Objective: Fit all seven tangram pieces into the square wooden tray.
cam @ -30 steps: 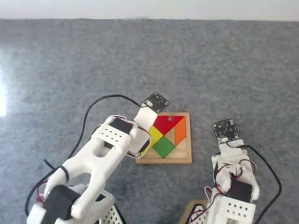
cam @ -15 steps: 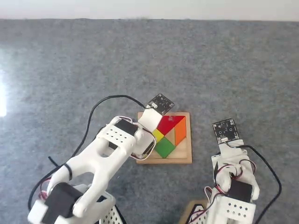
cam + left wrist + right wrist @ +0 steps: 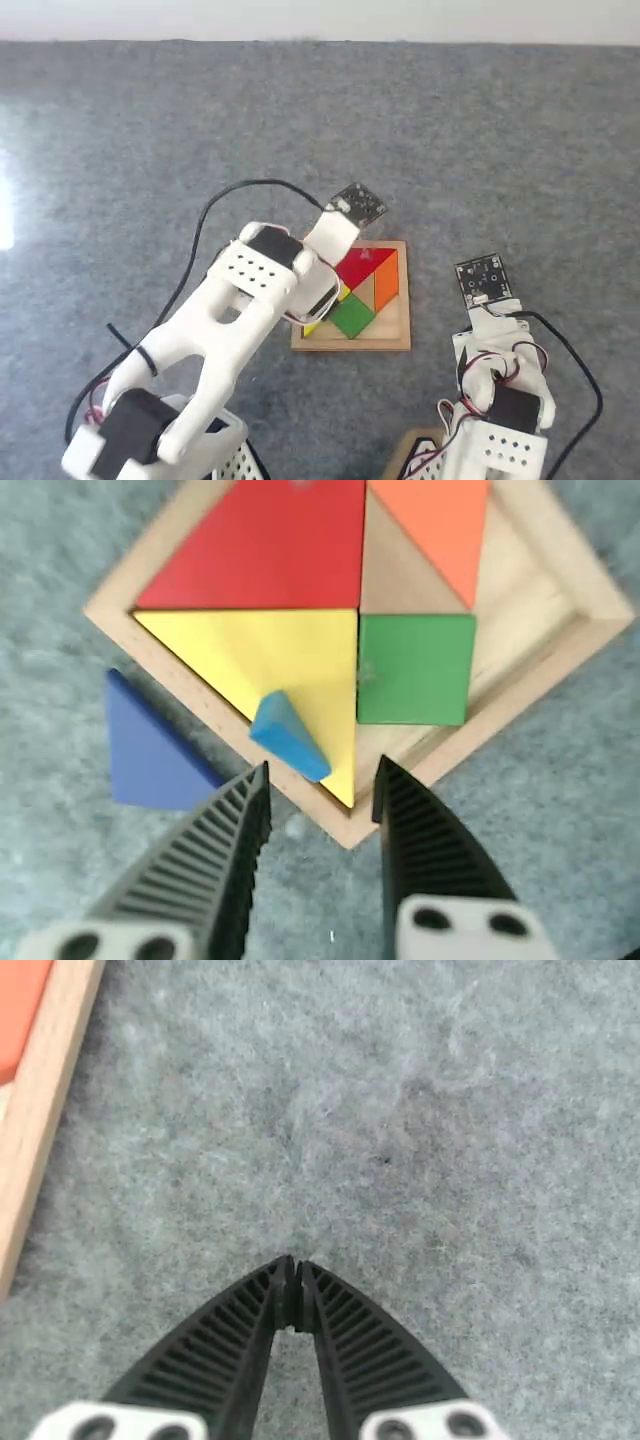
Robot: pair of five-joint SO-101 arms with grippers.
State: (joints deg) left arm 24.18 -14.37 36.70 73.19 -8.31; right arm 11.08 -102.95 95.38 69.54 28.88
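The square wooden tray (image 3: 545, 585) holds a red triangle (image 3: 270, 545), an orange parallelogram (image 3: 435, 520), a yellow triangle (image 3: 270, 650) and a green square (image 3: 415, 668). A small light-blue triangle (image 3: 288, 735) lies tilted on top of the yellow one. A dark blue triangle (image 3: 145, 750) rests on the carpet just outside the tray's edge. My left gripper (image 3: 322, 770) hovers open over the tray's near corner, with the light-blue triangle just ahead of its fingertips. My right gripper (image 3: 293, 1265) is shut on nothing, low over bare carpet beside the tray (image 3: 30, 1160).
From above, the left arm (image 3: 270, 290) covers the left part of the tray (image 3: 400, 340). The right arm (image 3: 495, 385) stands to the tray's right. Grey carpet spreads all around, and a wooden thing (image 3: 410, 445) shows at the front edge.
The left arm has swung to the right and farther over the tray, covering more of the yellow piece. The right arm has kept still.
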